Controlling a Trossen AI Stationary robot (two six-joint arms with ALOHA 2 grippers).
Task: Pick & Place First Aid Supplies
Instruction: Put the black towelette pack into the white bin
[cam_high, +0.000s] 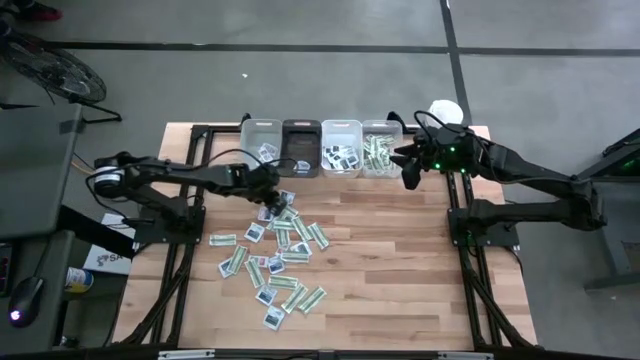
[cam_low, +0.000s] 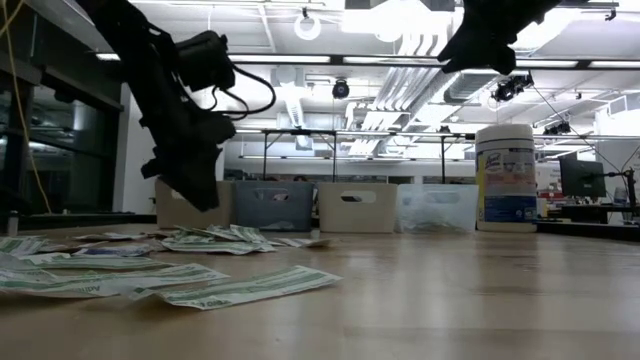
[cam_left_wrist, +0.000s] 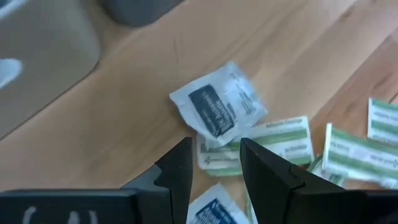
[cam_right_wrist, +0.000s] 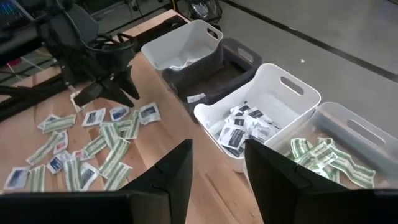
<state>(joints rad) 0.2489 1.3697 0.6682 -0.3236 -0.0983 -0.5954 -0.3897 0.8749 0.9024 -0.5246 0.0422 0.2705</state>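
Wooden table with a row of four bins along its far edge and a white canister at the row's right end. Left gripper, fingers parted and empty, poised above the far end of the scattered packets; right gripper, released and empty, raised near the clear bin. Directly ahead of the left fingers, one white packet with a dark-blue mark, overlapping a green-striped strip.

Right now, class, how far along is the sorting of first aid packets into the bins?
Partly done. The white plastic bin holds squarish white packets with dark-blue marks, and the clear plastic bin holds green-and-white strips. In hand: the left tool, open, hovers over a squarish white packet with a dark-blue mark; the right tool is open and empty near the bins. Left: the scattered pile of packets on the wooden table.
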